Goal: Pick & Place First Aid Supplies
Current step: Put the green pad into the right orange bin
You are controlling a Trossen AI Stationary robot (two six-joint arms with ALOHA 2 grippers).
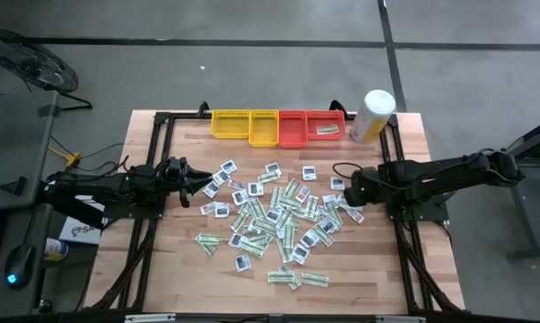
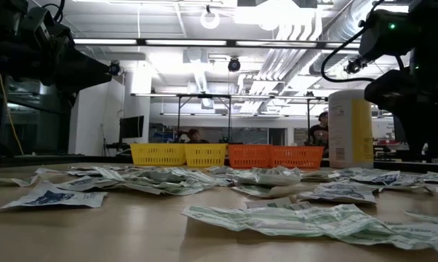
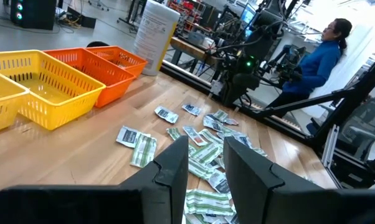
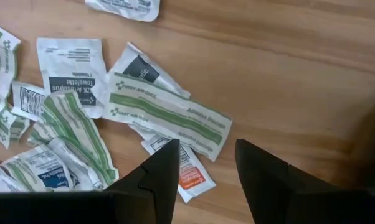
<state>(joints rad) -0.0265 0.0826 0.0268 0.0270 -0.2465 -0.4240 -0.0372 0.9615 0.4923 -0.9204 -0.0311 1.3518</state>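
Note:
The first aid supplies [image 1: 272,220] lie as a loose pile of flat paper packets on the wooden table's middle: white-and-green strips and small white squares with dark centres. My left gripper [image 1: 201,184] hovers level at the pile's left edge, open and empty; in its wrist view the gripper [image 3: 206,168] looks across the packets [image 3: 203,146]. My right gripper [image 1: 349,190] points down over the pile's right edge, open. Its wrist view shows the gripper [image 4: 206,171] above a white-and-green strip [image 4: 169,115] and a packet with an orange mark [image 4: 190,176], touching neither.
Two yellow trays [image 1: 245,126] and two red trays [image 1: 310,126] stand in a row at the table's far edge; one packet [image 1: 326,131] lies in the right red tray. A tall white-and-yellow canister [image 1: 373,115] stands beside them. A person [image 3: 318,53] sits beyond the table.

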